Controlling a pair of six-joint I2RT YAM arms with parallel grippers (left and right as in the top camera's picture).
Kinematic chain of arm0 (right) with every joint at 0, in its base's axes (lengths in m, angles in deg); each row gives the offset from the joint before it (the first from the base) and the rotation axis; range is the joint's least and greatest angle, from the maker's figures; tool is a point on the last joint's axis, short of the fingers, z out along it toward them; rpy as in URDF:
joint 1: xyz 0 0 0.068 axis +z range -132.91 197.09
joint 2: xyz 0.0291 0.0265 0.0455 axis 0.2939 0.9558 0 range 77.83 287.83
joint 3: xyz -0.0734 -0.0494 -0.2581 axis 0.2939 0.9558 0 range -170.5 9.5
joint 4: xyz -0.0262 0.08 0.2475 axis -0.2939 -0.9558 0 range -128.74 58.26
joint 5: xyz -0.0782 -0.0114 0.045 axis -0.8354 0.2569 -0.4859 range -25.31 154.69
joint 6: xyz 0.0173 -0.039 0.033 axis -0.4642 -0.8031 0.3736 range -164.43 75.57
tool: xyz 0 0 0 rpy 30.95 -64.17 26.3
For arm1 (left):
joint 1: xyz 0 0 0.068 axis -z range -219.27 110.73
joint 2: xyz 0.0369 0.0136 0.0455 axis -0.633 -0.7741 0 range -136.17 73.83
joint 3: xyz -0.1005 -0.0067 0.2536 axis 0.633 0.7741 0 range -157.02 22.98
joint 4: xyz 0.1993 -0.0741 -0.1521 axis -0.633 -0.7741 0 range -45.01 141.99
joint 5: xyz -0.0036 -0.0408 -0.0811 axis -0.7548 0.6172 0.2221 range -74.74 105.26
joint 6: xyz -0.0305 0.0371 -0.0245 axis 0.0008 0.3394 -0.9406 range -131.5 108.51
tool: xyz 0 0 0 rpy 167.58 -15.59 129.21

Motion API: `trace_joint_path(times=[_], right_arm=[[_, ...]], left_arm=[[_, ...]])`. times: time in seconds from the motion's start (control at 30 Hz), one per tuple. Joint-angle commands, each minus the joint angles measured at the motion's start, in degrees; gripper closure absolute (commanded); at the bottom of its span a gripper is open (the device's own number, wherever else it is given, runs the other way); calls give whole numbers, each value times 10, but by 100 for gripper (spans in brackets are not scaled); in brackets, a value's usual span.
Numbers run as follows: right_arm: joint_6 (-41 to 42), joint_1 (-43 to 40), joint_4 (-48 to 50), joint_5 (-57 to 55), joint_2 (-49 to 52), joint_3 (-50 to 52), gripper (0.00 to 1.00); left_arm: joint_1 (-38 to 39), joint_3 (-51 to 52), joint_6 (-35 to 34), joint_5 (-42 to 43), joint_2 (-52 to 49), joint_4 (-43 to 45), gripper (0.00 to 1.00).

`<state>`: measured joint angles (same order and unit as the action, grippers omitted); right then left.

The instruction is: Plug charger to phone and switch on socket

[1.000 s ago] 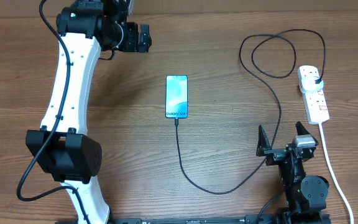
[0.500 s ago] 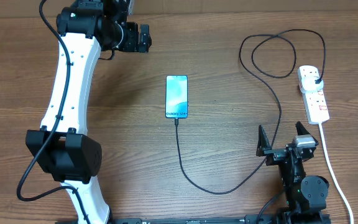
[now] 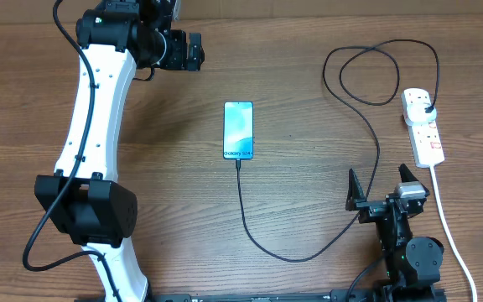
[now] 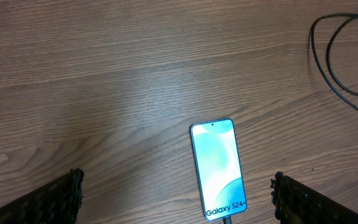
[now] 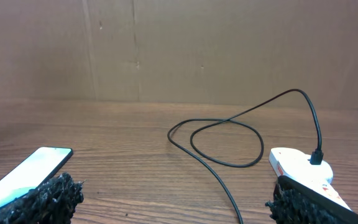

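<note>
- phone: flat and screen up, mid-table, well apart from both arms; long axis runs near-far in the overhead view, "Galaxy S24" end and port edge toward the robot bases
- charger: connector tip meets the phone's near edge and looks seated, but I can't confirm full insertion; the cable runs toward the bases, curves right past the right arm, loops at the far side, and ends in the plug sitting in the socket's far end
- socket: right side of the table, long axis roughly near-far with a slight tilt; white cord exits the near end; red switches are too small to read as on or off
- left gripper: far-left, above the table beyond the phone; fingers spread wide, holding nothing
- right gripper: near the edge between the cable and the white cord; fingers also spread wide, empty
- handling, my read: the cable is thin, limp and light, so pinch the rigid tip, not the wire; the phone is slim, smooth and glass-faced, so it will likely skate on the wood and needs bracing at its long edges if the tip needs a push
- the strip is light plastic and may slide or tip under a press; push the switch straight down with one fingertip
- likely remaining step: the switch; the right gripper is the closer one
</note>
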<state>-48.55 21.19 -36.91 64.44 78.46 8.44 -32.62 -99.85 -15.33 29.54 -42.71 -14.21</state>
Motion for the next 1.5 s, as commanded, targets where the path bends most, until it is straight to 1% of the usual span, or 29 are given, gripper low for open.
trace_joint_path(times=[0.0,0.3,0.37,0.5,0.7,0.8,0.93,1.07,1.17,1.27,1.47], right_arm=[[-3,-4,3,-1,-5,6,0],[-3,-4,3,-1,-5,6,0],[-3,-4,3,-1,-5,6,0],[-3,-4,3,-1,-5,6,0],[-3,-4,3,-1,-5,6,0],[-3,-4,3,-1,-5,6,0],[-3,-4,3,-1,-5,6,0],[-3,-4,3,-1,-5,6,0],[-3,-4,3,-1,-5,6,0],[-3,-4,3,-1,-5,6,0],[-3,-4,3,-1,-5,6,0]], left_arm=[[5,1,9,-3,-5,0,0],[5,1,9,-13,0,0,0],[5,10,9,-22,13,0,0],[5,58,9,-25,67,0,0],[5,173,11,-32,164,0,0],[4,213,13,-57,207,6,1],[4,285,13,-57,266,47,0],[4,396,13,-58,329,119,0],[4,497,13,-82,384,172,0],[-3,583,13,-94,453,181,0],[-29,693,13,-101,577,225,0]])
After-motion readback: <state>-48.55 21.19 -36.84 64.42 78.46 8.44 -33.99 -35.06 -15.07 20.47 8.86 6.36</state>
